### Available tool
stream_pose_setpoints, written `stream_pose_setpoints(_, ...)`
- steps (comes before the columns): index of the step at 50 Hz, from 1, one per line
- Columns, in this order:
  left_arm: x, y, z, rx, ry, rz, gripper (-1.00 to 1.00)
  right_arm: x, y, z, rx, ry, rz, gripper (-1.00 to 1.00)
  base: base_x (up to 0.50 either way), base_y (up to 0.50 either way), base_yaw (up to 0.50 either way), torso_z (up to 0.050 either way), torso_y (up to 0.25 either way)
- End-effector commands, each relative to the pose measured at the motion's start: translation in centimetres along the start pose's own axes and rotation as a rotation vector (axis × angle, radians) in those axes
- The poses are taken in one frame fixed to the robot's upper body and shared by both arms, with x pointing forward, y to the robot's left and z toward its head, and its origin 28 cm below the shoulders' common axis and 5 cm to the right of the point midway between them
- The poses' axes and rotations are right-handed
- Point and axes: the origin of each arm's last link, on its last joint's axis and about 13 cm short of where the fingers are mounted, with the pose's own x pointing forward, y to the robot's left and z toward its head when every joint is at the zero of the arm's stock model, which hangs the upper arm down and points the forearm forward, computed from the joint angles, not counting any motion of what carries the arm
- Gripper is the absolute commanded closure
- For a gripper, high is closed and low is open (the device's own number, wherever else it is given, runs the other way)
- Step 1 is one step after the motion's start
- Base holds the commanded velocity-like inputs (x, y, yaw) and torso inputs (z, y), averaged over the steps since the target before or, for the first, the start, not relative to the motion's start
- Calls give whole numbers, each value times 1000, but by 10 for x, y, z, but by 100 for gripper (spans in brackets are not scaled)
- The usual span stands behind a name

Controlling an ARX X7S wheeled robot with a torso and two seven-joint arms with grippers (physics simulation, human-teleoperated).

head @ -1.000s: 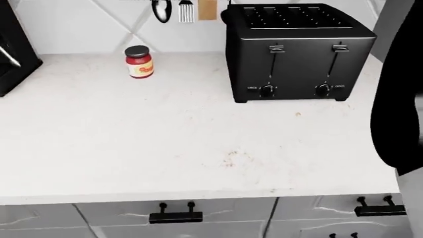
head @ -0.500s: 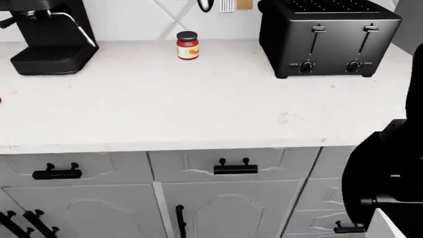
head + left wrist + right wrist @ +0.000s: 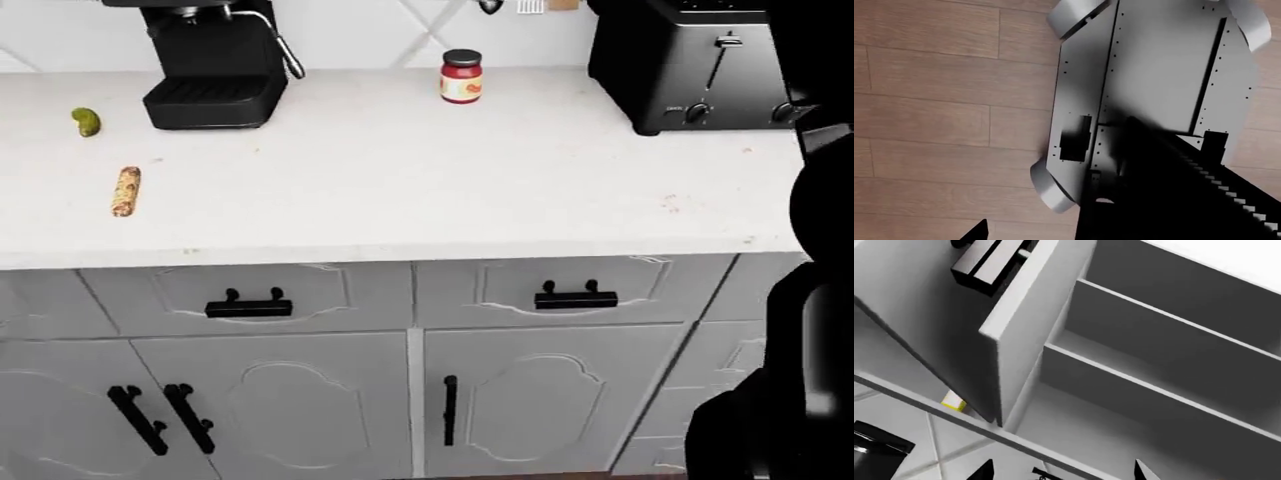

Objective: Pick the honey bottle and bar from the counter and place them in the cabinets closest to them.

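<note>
The bar [image 3: 126, 191], brown and speckled, lies on the white counter [image 3: 400, 190] at the left, in front of the coffee machine. No honey bottle shows in the head view. In the right wrist view a small yellow bit [image 3: 953, 401] peeks out beside the open cabinet door [image 3: 987, 315]; I cannot tell what it is. My right gripper [image 3: 1062, 472] is open and empty, pointing up at the open wall cabinet's shelves [image 3: 1154, 385]. My left gripper [image 3: 1054, 234] hangs over the floor and my base, its one visible fingertip [image 3: 978, 232] set wide, holding nothing. Neither gripper appears in the head view.
A green pickle [image 3: 87, 122], a black coffee machine [image 3: 214, 60], a red-labelled jar [image 3: 462, 76] and a black toaster [image 3: 694, 65] stand on the counter. Below are closed drawers [image 3: 247, 300] and cabinet doors [image 3: 534, 400]. My right arm [image 3: 814, 300] fills the right edge.
The head view has pulled back and swung left: the toaster and jar slid right, and the coffee machine, pickle, bar and lower cabinet doors came into view.
</note>
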Motion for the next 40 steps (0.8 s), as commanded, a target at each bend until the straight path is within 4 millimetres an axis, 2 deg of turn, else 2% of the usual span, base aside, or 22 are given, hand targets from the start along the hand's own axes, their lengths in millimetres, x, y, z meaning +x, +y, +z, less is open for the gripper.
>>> stream_pose_setpoints(1,0,0,1,11,-10,12,-100,-11,8,-7,-28,-16,50,-100,17,500,0,0,0)
stream_pose_setpoints(25,0,0,0,45,30,-9,-100,-24,19,-14,5,45,148,-100,48,499,0,0,0)
stream_pose_setpoints(40,1,0,1,49,28,-13,-100,-25,22,-15,15,45,169,-100,293,490,0,0,0)
